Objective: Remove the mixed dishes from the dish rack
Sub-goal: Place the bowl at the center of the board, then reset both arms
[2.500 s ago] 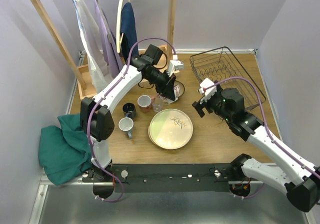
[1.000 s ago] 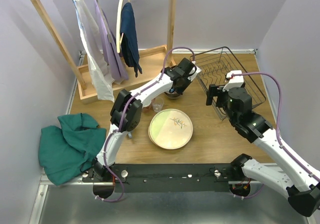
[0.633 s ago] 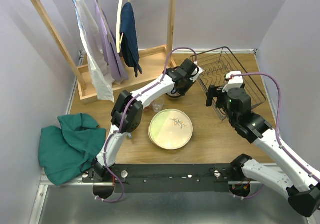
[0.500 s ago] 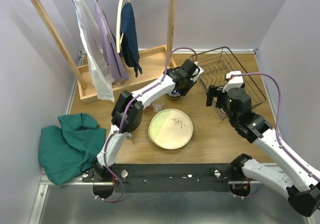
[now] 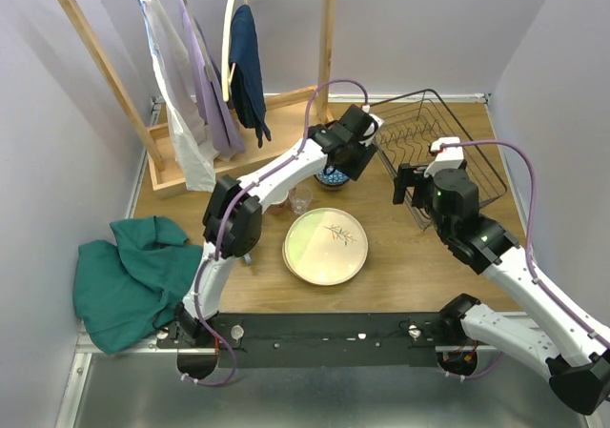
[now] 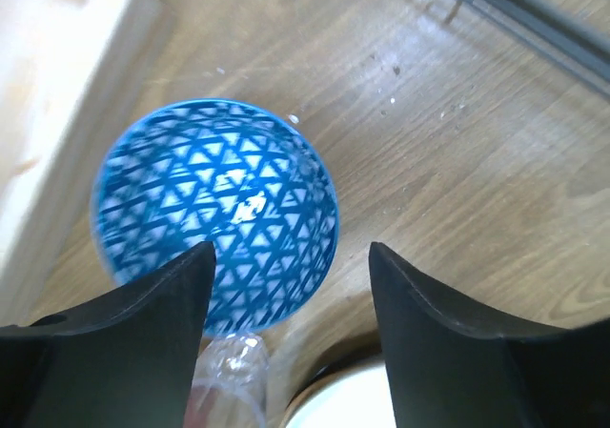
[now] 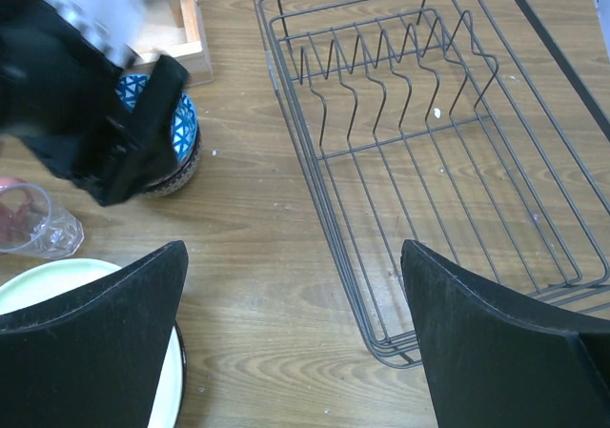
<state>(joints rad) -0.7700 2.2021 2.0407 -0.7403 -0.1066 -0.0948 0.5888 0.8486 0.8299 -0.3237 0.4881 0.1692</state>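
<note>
Rack: the dish rack [image 5: 440, 152] stands at the table's [image 5: 410, 266] far right corner, long side running far to near, tines upright.
Left gripper [image 6: 291, 252]: jaws apart above the blue bowl [image 6: 214, 214], just left of the rack; nothing gripped.
Right gripper [image 7: 294, 256]: jaws wide, nothing held, beside the rack's near left corner.
Hidden: bowls half covered from overhead.
Count: one rack, two stacked bowls, one plate [image 5: 326, 247], one glass [image 5: 301, 202].

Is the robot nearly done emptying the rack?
Nearly, it seems. Done: the rack looks empty, and the plate, glass and two bowls sit on the table. In hand: nothing; the left gripper is open above the bowls, the right gripper open by the rack. Left: no dish that I can see.
</note>
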